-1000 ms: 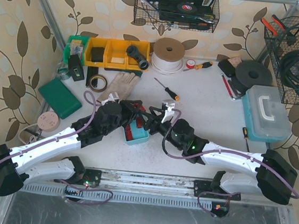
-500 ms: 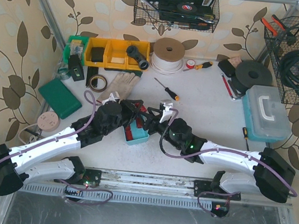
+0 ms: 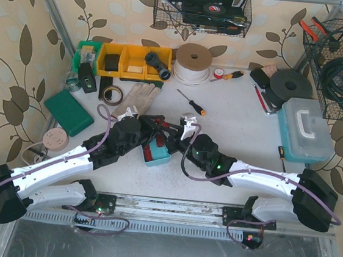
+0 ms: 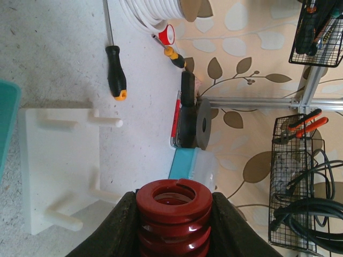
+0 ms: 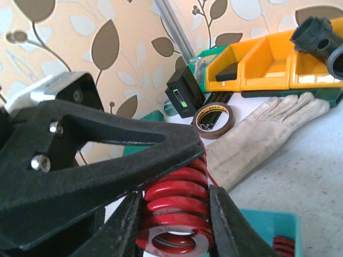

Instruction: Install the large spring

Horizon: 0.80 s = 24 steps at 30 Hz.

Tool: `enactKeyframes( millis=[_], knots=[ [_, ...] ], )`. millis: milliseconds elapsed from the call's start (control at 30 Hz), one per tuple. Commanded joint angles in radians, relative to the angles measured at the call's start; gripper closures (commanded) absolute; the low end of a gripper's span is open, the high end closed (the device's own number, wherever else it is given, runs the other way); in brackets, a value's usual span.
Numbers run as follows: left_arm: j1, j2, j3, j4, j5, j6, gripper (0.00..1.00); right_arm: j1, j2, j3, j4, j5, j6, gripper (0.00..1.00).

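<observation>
Large spring (image 4: pixel 172 219): red, one only, carried off the table near the far end of the teal tray (image 3: pixel 159 159).

Change noted: over the last second the right arm has stayed in place. Its fingers, spread wide then, have drawn in. The left arm has held its place and its grip.

Position against the claws: the left gripper (image 4: pixel 172 197) pinches the coils between its two black fingers, one on either side, with the spring's open end facing outward. The right gripper (image 5: pixel 176 203) now flanks the same spring from the opposite end (its wrist view shows both fingers lying against the coils), so it too is pressed onto it.

Count: one spring in hand, two claws on it, one white peg block (image 4: pixel 59 171) on the table beyond, one glove (image 3: pixel 139 94), three yellow bins (image 3: pixel 132 61).
</observation>
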Motion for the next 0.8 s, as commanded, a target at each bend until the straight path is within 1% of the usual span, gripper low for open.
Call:
enactKeyframes(
  millis=[0, 133, 233, 267, 300, 333, 433, 467, 500, 567, 767],
  knots=[
    [-0.011, -0.012, 0.056, 0.045, -0.008, 0.017, 1.0, -0.005, -0.007, 0.031, -0.05, 0.035, -0.014, 0.84],
    [-0.013, -0.02, 0.06, 0.022, -0.012, 0.02, 1.0, -0.004, -0.015, 0.038, -0.081, 0.041, -0.023, 1.0],
    [-0.013, -0.026, 0.06, 0.012, -0.014, 0.021, 1.0, -0.006, -0.019, 0.044, -0.099, 0.04, -0.03, 1.0],
    [-0.014, -0.025, 0.06, 0.012, -0.013, 0.022, 0.97, -0.006, -0.02, 0.043, -0.102, 0.039, -0.032, 1.0],
    [-0.013, -0.026, 0.06, 0.014, -0.012, 0.024, 0.89, -0.005, -0.021, 0.044, -0.101, 0.037, -0.035, 1.0],
    [-0.013, -0.026, 0.06, 0.014, -0.01, 0.026, 0.79, -0.006, -0.023, 0.044, -0.102, 0.033, -0.038, 1.0],
    [-0.013, -0.035, 0.056, 0.017, -0.011, 0.033, 0.44, -0.01, -0.029, 0.046, -0.107, 0.004, -0.047, 1.0],
    [-0.013, -0.04, 0.053, 0.013, -0.015, 0.035, 0.37, -0.014, -0.033, 0.044, -0.106, -0.013, -0.046, 1.0],
    [-0.012, -0.047, 0.05, 0.01, -0.021, 0.035, 0.31, -0.021, -0.037, 0.038, -0.098, -0.034, -0.042, 1.0],
    [-0.013, -0.063, 0.04, 0.007, -0.035, 0.032, 0.27, -0.036, -0.054, 0.019, -0.067, -0.068, -0.025, 1.0],
    [-0.013, -0.068, 0.017, 0.064, -0.037, 0.03, 0.26, -0.069, -0.087, -0.014, -0.008, -0.153, -0.003, 1.0]
  ],
)
